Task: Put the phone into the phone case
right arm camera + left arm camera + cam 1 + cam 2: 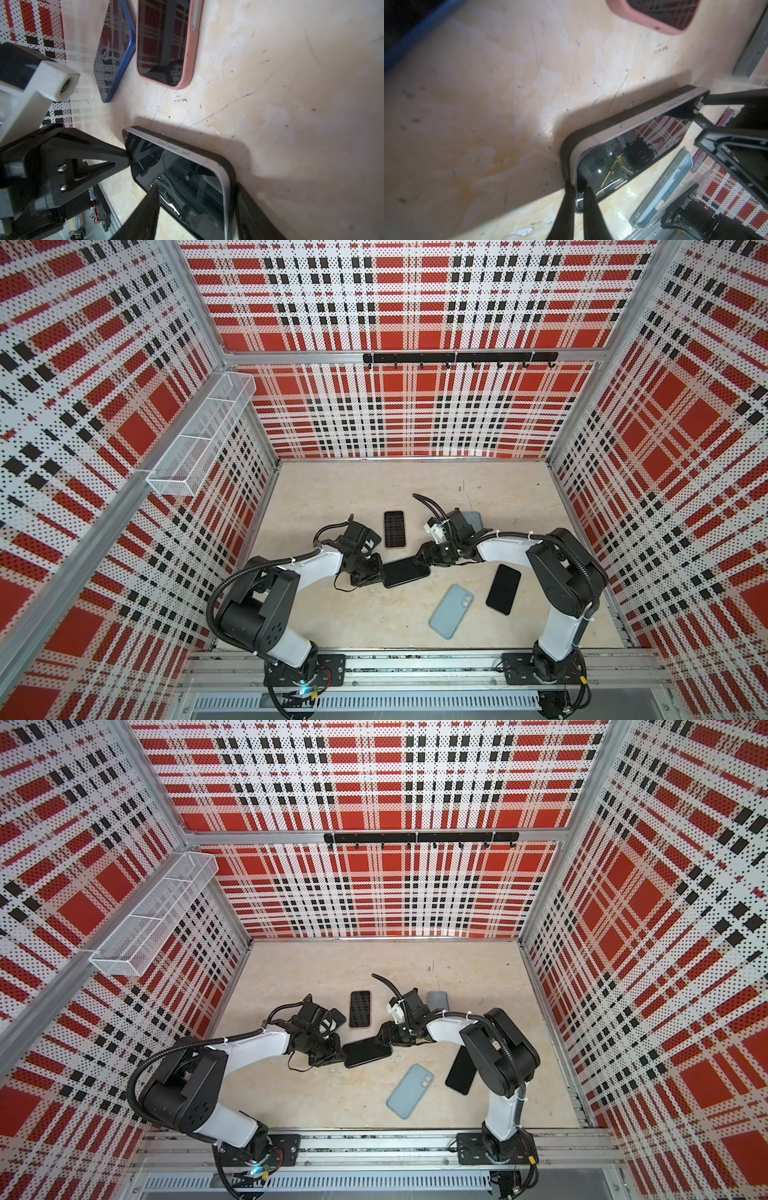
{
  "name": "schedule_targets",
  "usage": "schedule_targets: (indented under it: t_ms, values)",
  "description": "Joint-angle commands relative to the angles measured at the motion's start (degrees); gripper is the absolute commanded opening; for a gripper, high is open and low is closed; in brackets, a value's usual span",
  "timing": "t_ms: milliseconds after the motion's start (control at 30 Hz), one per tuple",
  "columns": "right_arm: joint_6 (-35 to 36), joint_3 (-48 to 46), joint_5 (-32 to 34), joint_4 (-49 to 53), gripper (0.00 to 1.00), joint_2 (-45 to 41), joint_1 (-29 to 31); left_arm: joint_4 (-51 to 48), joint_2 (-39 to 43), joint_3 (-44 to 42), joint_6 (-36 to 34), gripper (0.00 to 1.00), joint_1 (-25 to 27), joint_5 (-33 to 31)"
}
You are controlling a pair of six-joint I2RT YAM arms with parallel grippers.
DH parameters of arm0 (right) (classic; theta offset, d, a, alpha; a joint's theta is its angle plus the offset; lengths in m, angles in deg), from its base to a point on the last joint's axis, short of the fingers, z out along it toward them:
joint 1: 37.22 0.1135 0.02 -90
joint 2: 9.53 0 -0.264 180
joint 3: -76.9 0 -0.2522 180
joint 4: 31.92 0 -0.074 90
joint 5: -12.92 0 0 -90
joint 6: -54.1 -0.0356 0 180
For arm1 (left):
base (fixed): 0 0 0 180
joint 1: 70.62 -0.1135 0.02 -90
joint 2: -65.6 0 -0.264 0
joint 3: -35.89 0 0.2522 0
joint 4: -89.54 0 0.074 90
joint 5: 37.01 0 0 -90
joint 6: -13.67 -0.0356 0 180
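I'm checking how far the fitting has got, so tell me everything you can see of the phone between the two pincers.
The phone is held crosswise, dark glossy screen up, reflecting the plaid walls, with a pale metal-looking frame and side buttons. A black case wraps the end where the left pincer pinches rim and screen together. The right pincer, fingers spread, touches the opposite end of the screen, where the frame seems unseated. Whether it rests on the table is unclear.
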Motion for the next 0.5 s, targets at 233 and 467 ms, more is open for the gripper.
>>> schedule_targets:
  t_ms: [233,467]
  values:
    - [-0.51,-5.12,-12.46,-12.88,0.54,-2.20,1.57,3.17,-6.35,-1.70,-0.40,0.12,2.13,-1.05]
    - [-0.62,-7.16,-15.30,-17.44,0.50,-5.18,1.57,3.51,-6.44,-2.03,-0.39,0.12,2.16,-1.00]
